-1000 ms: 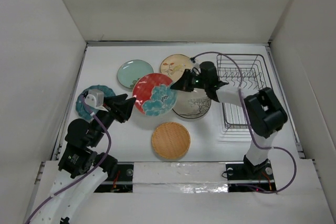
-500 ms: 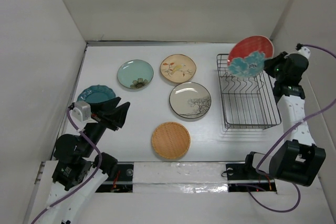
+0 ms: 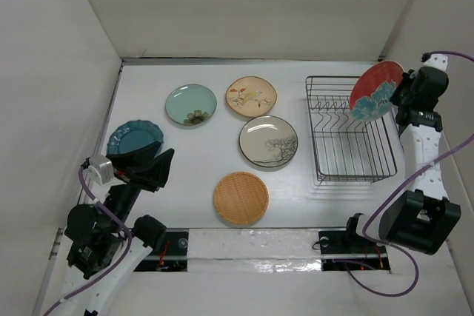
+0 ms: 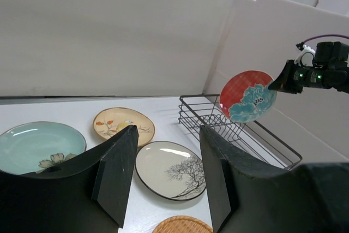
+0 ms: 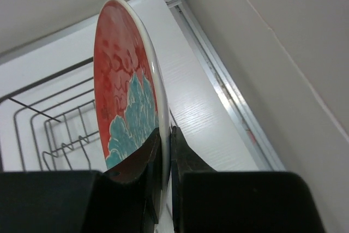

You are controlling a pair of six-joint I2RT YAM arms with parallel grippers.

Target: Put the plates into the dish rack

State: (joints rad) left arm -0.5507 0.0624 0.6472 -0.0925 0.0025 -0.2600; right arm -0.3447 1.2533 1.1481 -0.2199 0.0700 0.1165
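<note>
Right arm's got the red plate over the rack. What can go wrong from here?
1. The right tool pinches the red-and-teal plate only at its rim, so the plate might slip or pivot while it is lowered.
2. The plate hangs tilted above the far right end of the dish rack; it might miss a slot and knock the wires.

red-and-teal plate upright, above dish rack
</note>
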